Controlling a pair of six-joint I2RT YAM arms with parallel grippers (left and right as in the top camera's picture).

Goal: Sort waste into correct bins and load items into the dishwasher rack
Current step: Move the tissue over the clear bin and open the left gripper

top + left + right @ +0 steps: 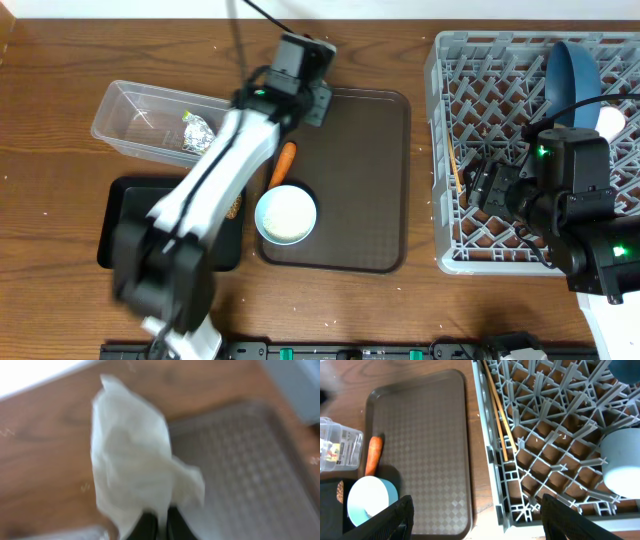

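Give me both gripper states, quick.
Left gripper: closed, holding crumpled white paper.
Right gripper: open, holding nothing.

Left wrist view is pure smear, folks: the crumpled white paper wad (135, 455) is soft-edged, and the left gripper (160, 529) pinching it is chopped by the picture's edge. Overhead, the motion-blurred white left arm (225, 160) covers the right side of the shallow black rectangular tray (120, 210) and part of the small brown crumbly lump (234, 207) there. Right wrist view clips the clear rectangular plastic tub (337, 445) at the left and the small white cup (622, 467) at the right.
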